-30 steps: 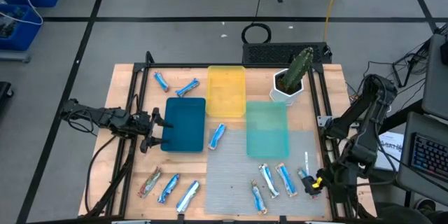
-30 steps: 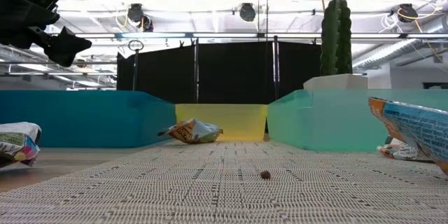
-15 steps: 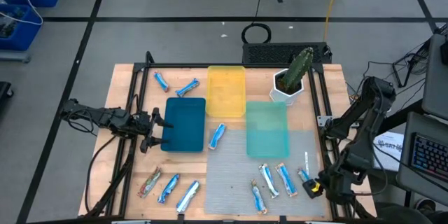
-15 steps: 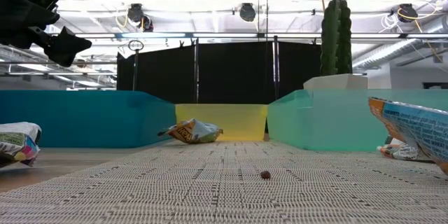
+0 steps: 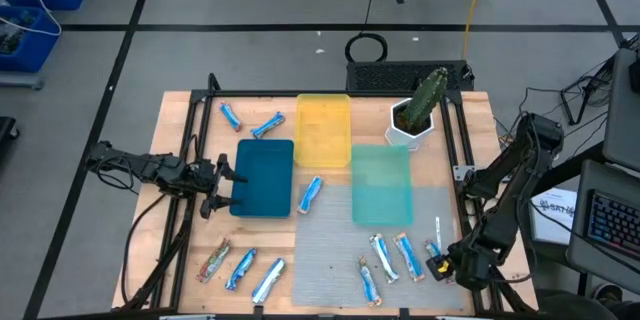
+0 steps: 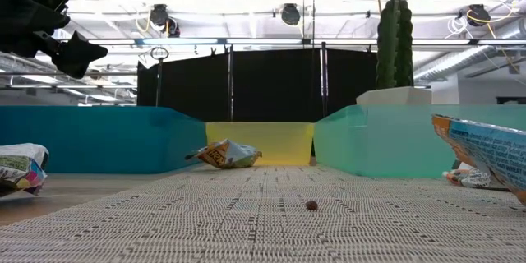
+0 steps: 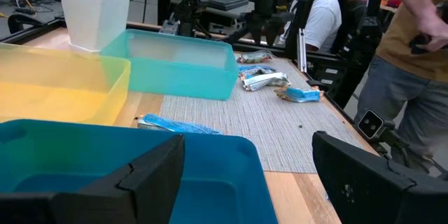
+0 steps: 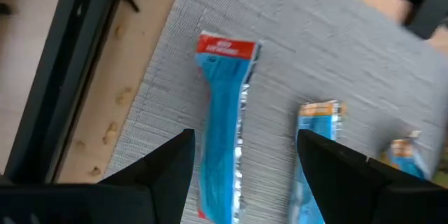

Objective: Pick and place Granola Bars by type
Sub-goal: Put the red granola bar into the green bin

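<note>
Granola Bars lie scattered on the table: two blue ones (image 5: 231,116) at the far left, one (image 5: 311,193) between the blue tray (image 5: 264,177) and the teal tray (image 5: 381,185), three (image 5: 240,269) at the near left, and several (image 5: 395,258) on the grey mat at the near right. My right gripper (image 5: 443,265) hangs open above the near-right bars, pointing steeply down. A blue bar with a red end (image 8: 224,133) lies flat on the mat below the gap between its fingers (image 8: 241,147), untouched. My left gripper (image 5: 222,185) waits open at the blue tray's left edge (image 7: 245,182).
A yellow tray (image 5: 323,130) sits at the far middle, and a white pot with a cactus (image 5: 415,115) at the far right. A black frame rail (image 8: 77,56) runs along the table's right edge beside the right gripper. People stand beyond the table (image 7: 413,49).
My right gripper has come down toward the bars at the near right of the mat and has tipped more steeply downward, its fingers staying open. The bars have not moved.
</note>
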Controlling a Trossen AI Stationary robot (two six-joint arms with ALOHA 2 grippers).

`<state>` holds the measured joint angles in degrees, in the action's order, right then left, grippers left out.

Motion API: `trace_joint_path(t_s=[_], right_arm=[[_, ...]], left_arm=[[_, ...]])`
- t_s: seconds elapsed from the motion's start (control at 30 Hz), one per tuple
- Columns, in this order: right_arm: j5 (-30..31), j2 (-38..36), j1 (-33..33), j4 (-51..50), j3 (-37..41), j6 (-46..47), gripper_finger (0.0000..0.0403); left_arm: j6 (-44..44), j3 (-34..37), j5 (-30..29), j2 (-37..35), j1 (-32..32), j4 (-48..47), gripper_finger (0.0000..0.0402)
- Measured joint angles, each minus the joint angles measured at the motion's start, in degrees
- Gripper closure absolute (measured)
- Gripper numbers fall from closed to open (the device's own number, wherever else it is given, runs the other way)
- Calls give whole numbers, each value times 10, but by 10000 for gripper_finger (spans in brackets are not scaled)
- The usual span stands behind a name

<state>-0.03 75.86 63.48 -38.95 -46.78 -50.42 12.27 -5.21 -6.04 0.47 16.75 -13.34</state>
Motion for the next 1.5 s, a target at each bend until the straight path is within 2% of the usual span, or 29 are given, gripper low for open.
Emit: trace_joint_path(t_s=[0.67,1.27,1.4,1.5], right_arm=[[-2,37,-14,39,39,-63,161],[-11,38,-14,56,39,-62,161],[-23,38,-14,60,39,-61,177],[-26,38,-14,60,39,-61,206]], left_arm=[[0,0,0,0,0,0,91],[0,0,0,0,0,0,92],[0,0,0,0,0,0,91],[0,0,0,0,0,0,91]])
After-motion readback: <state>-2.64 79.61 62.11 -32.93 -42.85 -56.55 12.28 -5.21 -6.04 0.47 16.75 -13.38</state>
